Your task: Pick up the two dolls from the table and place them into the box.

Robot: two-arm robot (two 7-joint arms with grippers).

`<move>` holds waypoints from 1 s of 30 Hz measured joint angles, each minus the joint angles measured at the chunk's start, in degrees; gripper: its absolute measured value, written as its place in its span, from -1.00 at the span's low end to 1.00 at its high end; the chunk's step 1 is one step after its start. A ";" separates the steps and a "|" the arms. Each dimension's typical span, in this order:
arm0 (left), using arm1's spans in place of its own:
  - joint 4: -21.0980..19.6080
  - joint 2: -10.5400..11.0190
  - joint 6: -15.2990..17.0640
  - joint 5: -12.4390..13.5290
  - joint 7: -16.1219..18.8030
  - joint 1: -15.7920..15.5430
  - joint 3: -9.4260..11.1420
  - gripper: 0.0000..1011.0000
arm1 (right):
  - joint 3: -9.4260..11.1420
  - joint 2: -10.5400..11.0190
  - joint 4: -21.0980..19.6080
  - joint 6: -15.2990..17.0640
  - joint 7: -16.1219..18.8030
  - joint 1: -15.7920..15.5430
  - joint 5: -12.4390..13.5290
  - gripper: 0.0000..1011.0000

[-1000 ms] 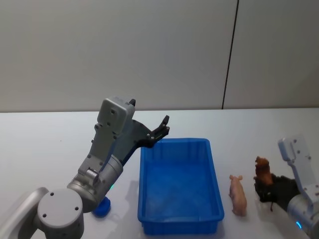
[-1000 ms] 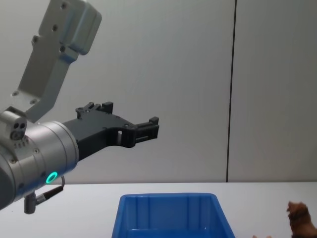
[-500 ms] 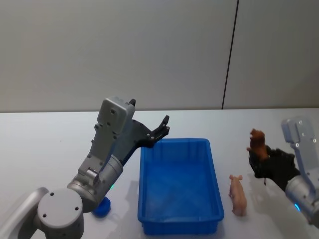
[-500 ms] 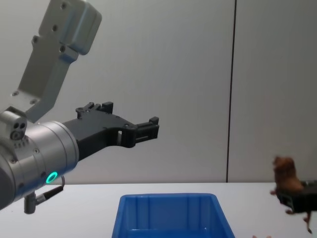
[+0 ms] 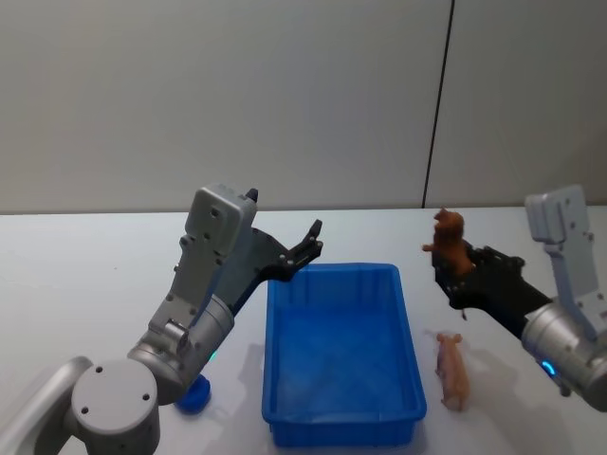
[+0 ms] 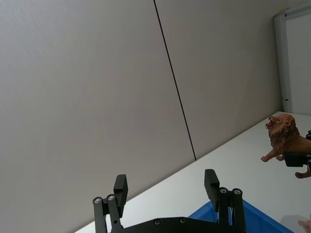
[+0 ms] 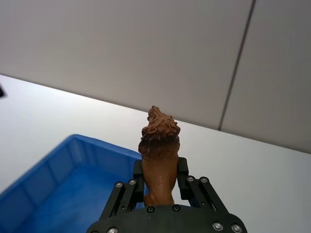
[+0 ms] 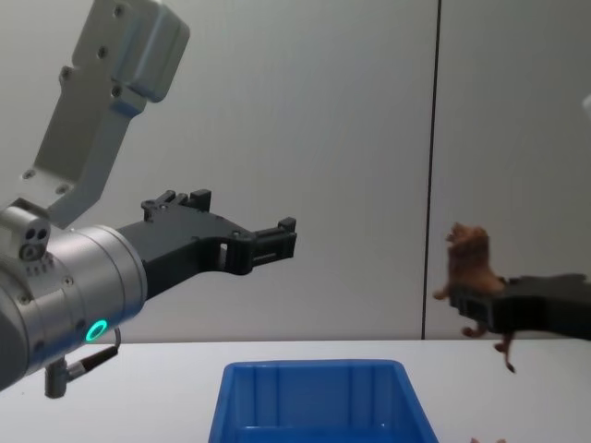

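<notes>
Pinching a small brown plastic lion doll (image 5: 449,239) (image 7: 159,150) (image 8: 469,263) upright by its lower body with the right gripper (image 5: 453,270) (image 7: 160,179) (image 8: 476,305), holding it in the air well above the plain white flat counter (image 5: 76,275), just right of the back right corner of the bright blue rectangular plastic box (image 5: 413,351). Hovering with the left gripper (image 5: 308,242) (image 6: 166,184) (image 8: 282,237), black fingers spread and empty, above the box's back left corner. Sitting toward the counter's front edge, about mid-width: the box. Lying flat on the counter just beside the box's right wall, apart from it: a small pink plastic pig doll (image 5: 453,372).
</notes>
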 joint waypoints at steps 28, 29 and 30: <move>0.00 0.00 0.00 0.00 0.00 0.00 0.00 0.98 | -2.68 -2.38 2.11 4.94 21.78 4.98 6.50 0.56; 0.00 0.00 0.00 0.00 0.00 0.00 0.00 0.98 | -2.78 -2.46 2.26 5.23 22.55 5.13 6.66 0.56; 0.00 0.00 0.00 0.00 0.00 0.00 0.00 0.98 | -2.89 -2.55 2.40 5.46 23.12 5.28 6.79 0.64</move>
